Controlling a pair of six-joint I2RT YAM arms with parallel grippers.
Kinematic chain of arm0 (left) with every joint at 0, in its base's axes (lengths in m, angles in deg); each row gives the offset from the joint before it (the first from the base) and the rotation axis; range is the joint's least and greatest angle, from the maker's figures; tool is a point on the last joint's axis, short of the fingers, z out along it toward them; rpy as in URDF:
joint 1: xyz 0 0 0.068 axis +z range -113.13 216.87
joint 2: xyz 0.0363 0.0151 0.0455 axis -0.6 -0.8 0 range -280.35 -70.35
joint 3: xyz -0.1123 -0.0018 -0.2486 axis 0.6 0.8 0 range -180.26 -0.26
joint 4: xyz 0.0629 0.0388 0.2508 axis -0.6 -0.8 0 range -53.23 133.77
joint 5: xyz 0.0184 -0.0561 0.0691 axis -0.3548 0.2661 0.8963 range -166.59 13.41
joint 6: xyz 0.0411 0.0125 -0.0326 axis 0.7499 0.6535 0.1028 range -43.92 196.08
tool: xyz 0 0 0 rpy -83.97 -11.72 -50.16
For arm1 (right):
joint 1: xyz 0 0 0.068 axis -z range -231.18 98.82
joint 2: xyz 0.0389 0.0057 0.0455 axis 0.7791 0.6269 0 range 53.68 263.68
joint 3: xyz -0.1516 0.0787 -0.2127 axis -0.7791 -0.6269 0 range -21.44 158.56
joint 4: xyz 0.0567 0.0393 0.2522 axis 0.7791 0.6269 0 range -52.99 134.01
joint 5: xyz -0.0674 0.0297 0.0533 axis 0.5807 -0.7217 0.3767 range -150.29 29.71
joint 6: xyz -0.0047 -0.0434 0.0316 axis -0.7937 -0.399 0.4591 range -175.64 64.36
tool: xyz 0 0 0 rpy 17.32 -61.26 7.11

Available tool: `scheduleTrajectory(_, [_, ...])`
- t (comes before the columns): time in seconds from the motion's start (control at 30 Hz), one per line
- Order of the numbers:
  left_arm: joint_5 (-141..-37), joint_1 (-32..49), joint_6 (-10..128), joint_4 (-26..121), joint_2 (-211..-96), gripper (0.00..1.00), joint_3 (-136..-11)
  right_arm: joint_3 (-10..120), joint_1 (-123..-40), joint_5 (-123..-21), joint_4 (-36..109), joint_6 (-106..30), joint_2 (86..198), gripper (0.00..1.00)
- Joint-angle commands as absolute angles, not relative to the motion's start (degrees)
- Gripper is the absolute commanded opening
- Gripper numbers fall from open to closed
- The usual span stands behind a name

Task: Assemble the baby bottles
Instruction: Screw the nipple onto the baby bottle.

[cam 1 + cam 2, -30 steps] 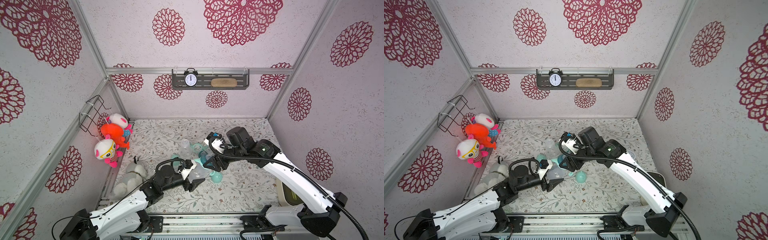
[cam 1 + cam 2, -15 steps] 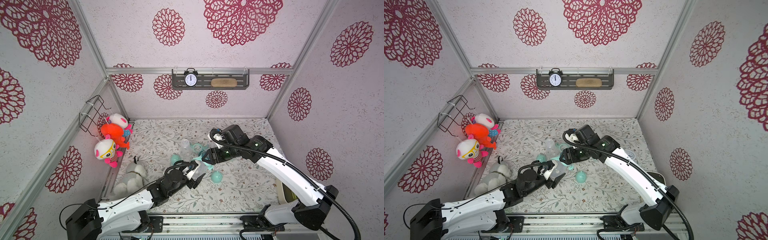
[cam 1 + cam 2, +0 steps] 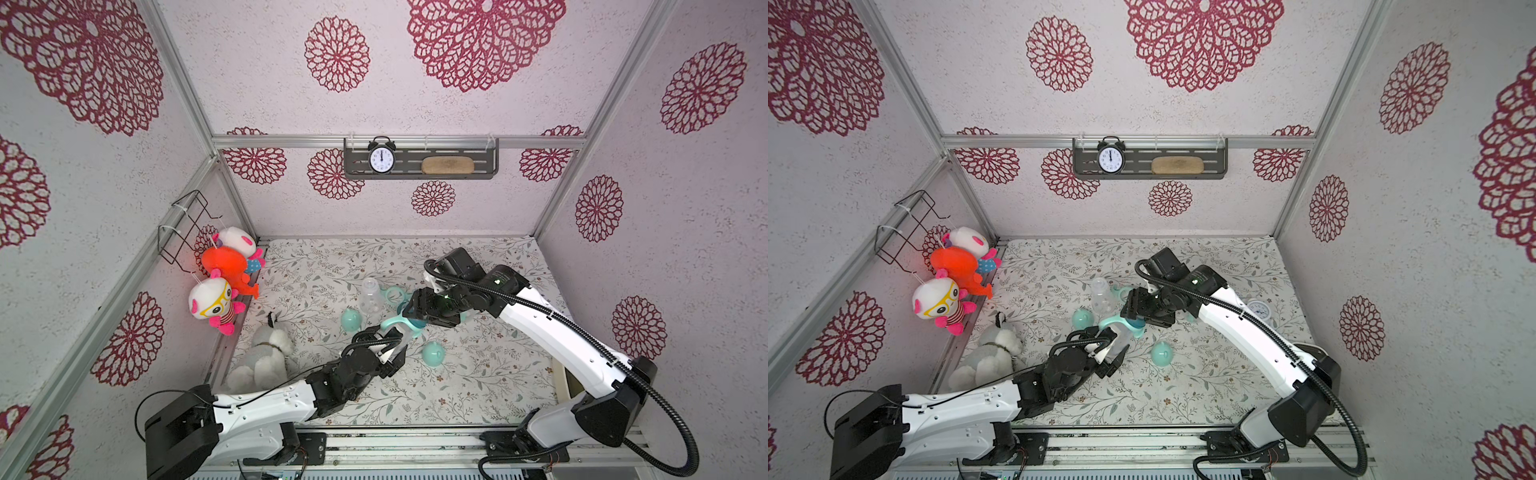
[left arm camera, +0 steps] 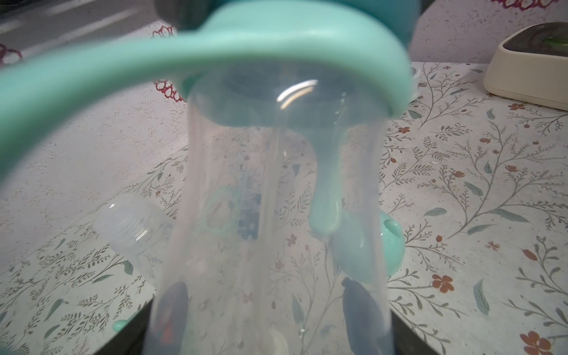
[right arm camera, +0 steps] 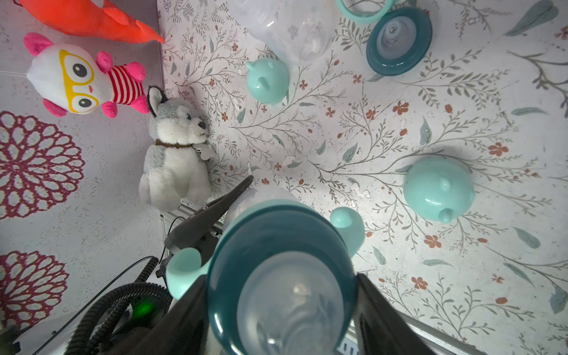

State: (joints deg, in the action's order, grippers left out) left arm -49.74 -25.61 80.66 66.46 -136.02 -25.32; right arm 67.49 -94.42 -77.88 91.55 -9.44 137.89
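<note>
The clear plastic baby bottle [image 3: 401,338] is held lifted off the floral tabletop [image 3: 478,382], out to the right of the grey-and-white plush husky [image 3: 266,353]. Its long axis is tilted, neither upright nor flat. The base end points back toward the husky's side and the robot, and the neck points away and to the right. The left end effector [image 3: 388,348] is clamped tight on the base end, and its dark fingers show through the clear wall in the left wrist view. Over the neck sits the mint two-handled ring [image 4: 276,46], and on that the dark teal nipple collar [image 5: 276,242]. The right end effector [image 3: 419,312] grips the collar across its rim, one jaw on either side, with the nipple facing its wrist camera. The right end effector therefore points along the bottle's axis, while the left grips from the side, across it. I judge the step in hand to be turning the collar down onto the neck. The twist has to run about that tilted axis, with the right arm turning and the left bracing against it. The ring hides whether the threads have caught. One mint eared dome cap [image 3: 433,353] lies on the tabletop farther right of the husky than the bottle, on the right arm's side, so that arm is probably nearer for capping. A second cap [image 3: 351,319] lies between the husky and the bottle.
</note>
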Motion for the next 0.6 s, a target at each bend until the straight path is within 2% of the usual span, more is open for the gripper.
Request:
scheduleTrajectory(0.0, [-52.93,-26.89,84.61,74.66,-134.73,0.00,-25.63,69.17,-94.67,-76.24,90.81,-7.26,136.72,0.51])
scheduleTrajectory(0.07, [-59.40,-24.49,82.27,72.94,-133.34,0.00,-24.97,71.22,-94.63,-73.49,92.17,-11.53,136.00,0.74])
scheduleTrajectory(0.13, [-65.67,-21.37,79.47,70.36,-131.61,0.00,-24.97,73.15,-94.63,-72.98,92.39,-14.86,135.64,0.86])
scheduleTrajectory(0.17, [-68.19,-20.13,78.64,69.66,-130.90,0.00,-24.85,73.70,-94.68,-73.25,91.83,-16.48,135.36,0.88])
scheduleTrajectory(0.37, [-81.47,-14.19,75.72,66.82,-127.11,0.00,-24.15,69.09,-94.61,-79.38,82.09,-27.01,130.13,0.88])
scheduleTrajectory(0.57, [-92.11,-10.03,72.92,65.13,-124.92,0.00,-24.60,70.14,-94.68,-85.16,85.50,-43.82,129.02,0.88])
